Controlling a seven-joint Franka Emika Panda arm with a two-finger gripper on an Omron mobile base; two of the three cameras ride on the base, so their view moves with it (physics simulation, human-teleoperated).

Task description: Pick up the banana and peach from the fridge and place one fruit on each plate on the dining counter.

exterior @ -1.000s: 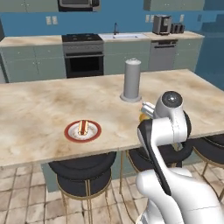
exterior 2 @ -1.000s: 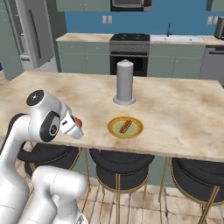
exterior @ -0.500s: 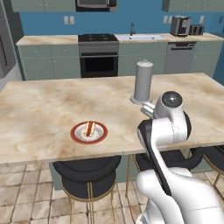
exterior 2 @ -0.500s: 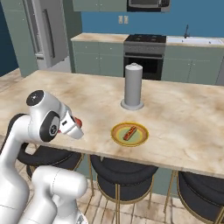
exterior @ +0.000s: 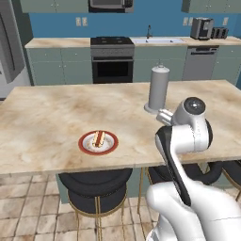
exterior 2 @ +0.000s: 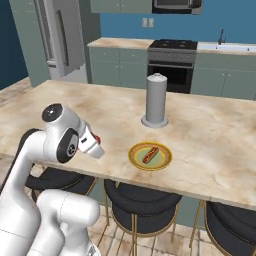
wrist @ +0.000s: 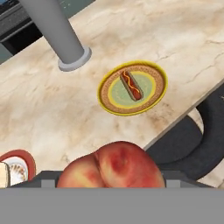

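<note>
My base has rolled left along the dining counter (exterior: 52, 117). My gripper (wrist: 107, 186) grasps the peach (wrist: 108, 165), above the counter edge, near the yellow plate (wrist: 132, 87).

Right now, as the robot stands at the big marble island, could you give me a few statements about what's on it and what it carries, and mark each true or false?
1. The gripper holds a peach. True.
2. The yellow plate is bare. False: a small hot-dog-like item lies on it.
3. A tall grey cylinder stands upright on the dining counter, behind the yellow plate in the right base view. True.
4. The red-rimmed plate sits on a stool. False: it sits on the counter, near its front edge.
5. The peach already rests on the yellow plate. False: it is up in the gripper, not on either plate.
</note>
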